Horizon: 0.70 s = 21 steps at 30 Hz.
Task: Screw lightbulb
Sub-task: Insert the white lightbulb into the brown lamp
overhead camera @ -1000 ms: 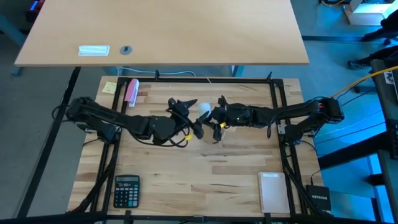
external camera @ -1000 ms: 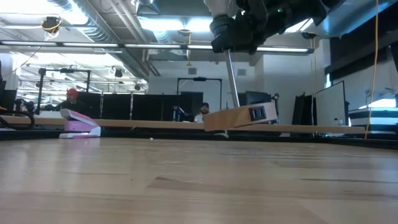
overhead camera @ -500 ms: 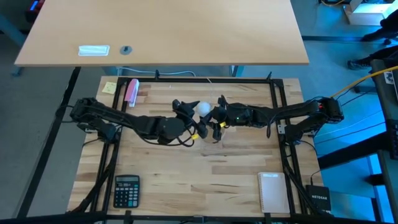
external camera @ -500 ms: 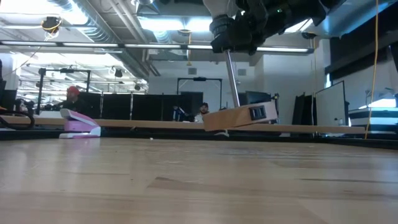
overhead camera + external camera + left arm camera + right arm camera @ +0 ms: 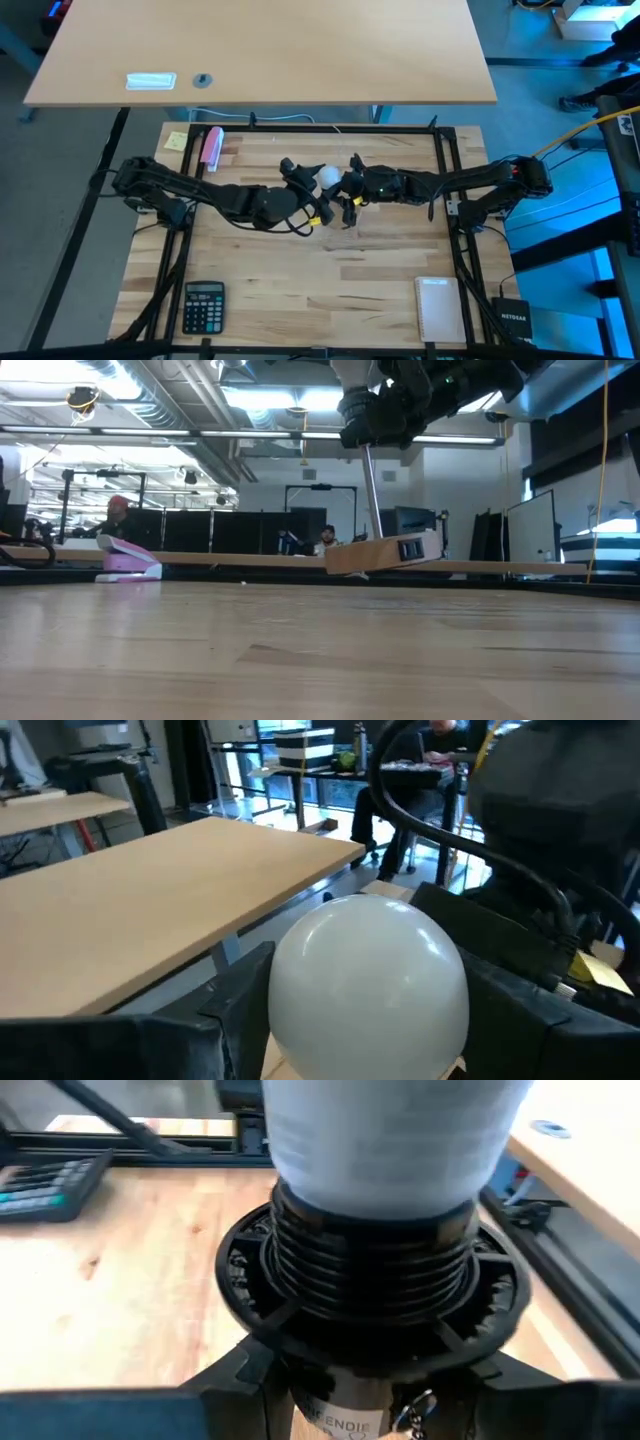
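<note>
The white frosted lightbulb [image 5: 326, 177] sits base-down in a black threaded socket [image 5: 370, 1290] at mid-table. A thin rod [image 5: 368, 490] runs from the socket down to a wooden base [image 5: 385, 552]. My left gripper [image 5: 308, 187] comes from the table's left and is shut on the bulb's globe [image 5: 368, 985]. My right gripper [image 5: 350, 192] comes from the right and is shut on the socket just under the bulb. The bulb's neck [image 5: 400, 1140] stands in the socket's mouth. Its screw base is hidden. My left gripper pinches the bulb's round globe between its two fingers [image 5: 235, 1010], one on each side at its widest part. The fingers come roughly level from the table's left. The bulb stands upright in the socket. My right gripper holds the socket's lower body [image 5: 340, 1405] below its ribbed flange, one finger [image 5: 225, 1380] on each side, coming from the table's right. The socket is upright. The rod and the tilted wooden base hang below it, seemingly just above the table.
A calculator [image 5: 204, 305] lies at the near left and a white notebook [image 5: 440, 308] at the near right. A pink object [image 5: 212, 147] and a yellow note [image 5: 177, 140] lie at the far left. Black frame rails [image 5: 450, 170] edge the table. People sit far behind.
My left gripper has moved toward the table's right, up to the bulb, and its fingers now stand around the globe. In the low view the wooden base has shifted a little and hangs slightly more level.
</note>
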Each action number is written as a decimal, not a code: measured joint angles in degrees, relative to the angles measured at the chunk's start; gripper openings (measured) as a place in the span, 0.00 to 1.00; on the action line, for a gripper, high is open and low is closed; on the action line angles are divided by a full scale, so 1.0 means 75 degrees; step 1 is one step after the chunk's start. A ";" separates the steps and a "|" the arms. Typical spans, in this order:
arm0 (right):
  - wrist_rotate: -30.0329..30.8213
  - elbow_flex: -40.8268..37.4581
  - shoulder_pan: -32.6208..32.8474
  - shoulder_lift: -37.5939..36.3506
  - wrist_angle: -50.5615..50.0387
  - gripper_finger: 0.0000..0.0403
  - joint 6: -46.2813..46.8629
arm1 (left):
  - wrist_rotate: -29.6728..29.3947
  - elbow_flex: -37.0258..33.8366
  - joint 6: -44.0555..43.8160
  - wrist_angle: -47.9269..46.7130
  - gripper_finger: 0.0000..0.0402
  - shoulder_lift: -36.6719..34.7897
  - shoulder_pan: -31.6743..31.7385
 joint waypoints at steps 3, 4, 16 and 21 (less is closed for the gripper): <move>-0.0658 0.0060 -0.0009 -0.0093 -0.0077 0.37 -0.0033 | 0.0307 0.0008 0.0321 -0.0018 0.58 -0.0063 -0.0080; -0.0951 0.0066 -0.0007 -0.0153 -0.0079 0.37 -0.0039 | 0.0465 0.0018 0.0404 -0.0013 0.58 -0.0091 -0.0109; -0.5326 0.0084 0.0211 -0.0497 -0.0066 0.37 -0.0131 | 0.3914 0.0035 0.1022 0.0087 0.58 -0.0283 -0.0182; -0.6302 0.0088 0.0450 -0.0428 -0.0013 0.37 -0.0120 | 0.5211 0.0038 0.1589 0.0300 0.58 -0.0141 -0.0144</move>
